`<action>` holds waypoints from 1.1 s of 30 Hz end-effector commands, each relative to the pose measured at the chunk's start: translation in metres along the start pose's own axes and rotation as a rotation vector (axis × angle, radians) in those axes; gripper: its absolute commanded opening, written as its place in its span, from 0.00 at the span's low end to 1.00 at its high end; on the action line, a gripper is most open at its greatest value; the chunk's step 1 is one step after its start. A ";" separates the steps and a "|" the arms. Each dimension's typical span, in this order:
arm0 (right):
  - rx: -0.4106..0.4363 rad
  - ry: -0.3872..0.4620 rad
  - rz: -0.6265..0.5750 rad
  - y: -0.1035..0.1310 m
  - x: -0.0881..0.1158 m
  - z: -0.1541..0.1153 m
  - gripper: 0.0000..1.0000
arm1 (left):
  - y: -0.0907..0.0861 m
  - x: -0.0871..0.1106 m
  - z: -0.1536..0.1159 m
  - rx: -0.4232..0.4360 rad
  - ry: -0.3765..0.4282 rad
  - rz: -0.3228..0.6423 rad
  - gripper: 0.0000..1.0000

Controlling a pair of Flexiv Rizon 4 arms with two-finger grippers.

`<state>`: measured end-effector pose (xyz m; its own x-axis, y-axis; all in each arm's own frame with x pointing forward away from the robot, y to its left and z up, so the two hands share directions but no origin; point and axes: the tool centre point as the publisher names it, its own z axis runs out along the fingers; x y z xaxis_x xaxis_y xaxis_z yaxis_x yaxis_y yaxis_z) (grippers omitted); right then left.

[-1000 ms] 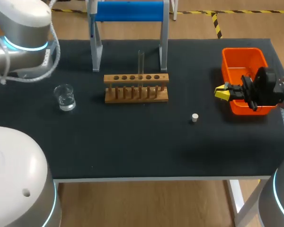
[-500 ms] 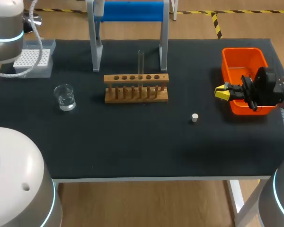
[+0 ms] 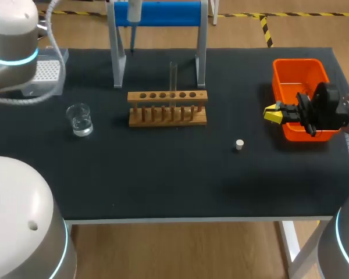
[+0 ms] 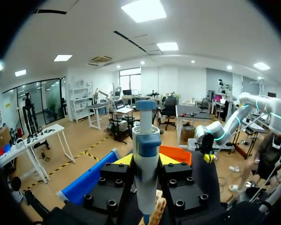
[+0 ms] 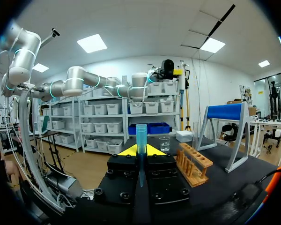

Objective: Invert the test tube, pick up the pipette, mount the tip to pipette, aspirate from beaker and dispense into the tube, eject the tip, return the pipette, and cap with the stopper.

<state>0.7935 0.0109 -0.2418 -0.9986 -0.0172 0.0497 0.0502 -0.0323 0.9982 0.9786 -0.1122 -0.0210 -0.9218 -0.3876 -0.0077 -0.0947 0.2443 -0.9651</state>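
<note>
The left tool (image 4: 146, 160) clamped the pipette (image 4: 146, 140) by the blue stand (image 3: 163, 13); the right tool (image 3: 273, 114) hung at the orange bin's (image 3: 299, 61) edge, closed.

Left end effector (image 4: 145, 160) gripping pipette (image 4: 146, 140), right one (image 3: 273, 114) closed

Matt black cloth-like cover on the counter (image 3: 163, 180). Bare light wood for the rack (image 3: 167, 115). Clear, shining glass for the beaker (image 3: 79, 120) and test tube (image 3: 173, 72). Smooth white and blue plastic on the pipette (image 4: 146, 154); glossy orange plastic for the bin (image 3: 299, 62).
</note>
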 end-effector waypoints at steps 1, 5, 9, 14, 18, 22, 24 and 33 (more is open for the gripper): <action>0.001 0.000 0.000 0.000 0.001 -0.001 0.00 | 0.001 0.029 0.003 0.050 -0.093 0.008 0.00; 0.001 0.000 0.000 0.000 0.001 -0.001 0.00 | -0.006 0.047 0.006 0.075 -0.101 0.028 0.00; 0.001 0.000 0.000 0.000 0.001 -0.001 0.00 | -0.011 0.063 0.006 0.139 -0.040 0.051 0.00; 0.001 0.000 0.000 0.000 0.001 -0.001 0.00 | -0.015 0.079 0.004 0.131 -0.022 0.052 0.00; 0.001 0.000 0.000 0.000 0.001 -0.001 0.00 | -0.016 0.089 0.003 0.130 -0.026 0.050 0.00; 0.001 0.000 0.000 0.000 0.001 -0.001 0.00 | -0.018 0.096 0.006 0.152 -0.007 0.052 0.00; 0.001 0.000 0.000 0.000 0.001 -0.001 0.00 | -0.019 0.099 0.007 0.160 -0.007 0.053 0.00; 0.001 0.000 0.000 0.000 0.001 -0.001 0.00 | -0.025 0.115 0.018 0.167 0.043 0.035 0.00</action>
<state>0.7934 0.0109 -0.2418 -0.9986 -0.0172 0.0497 0.0502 -0.0323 0.9982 0.8799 -0.1752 -0.0016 -0.9375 -0.3461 -0.0377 -0.0003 0.1091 -0.9940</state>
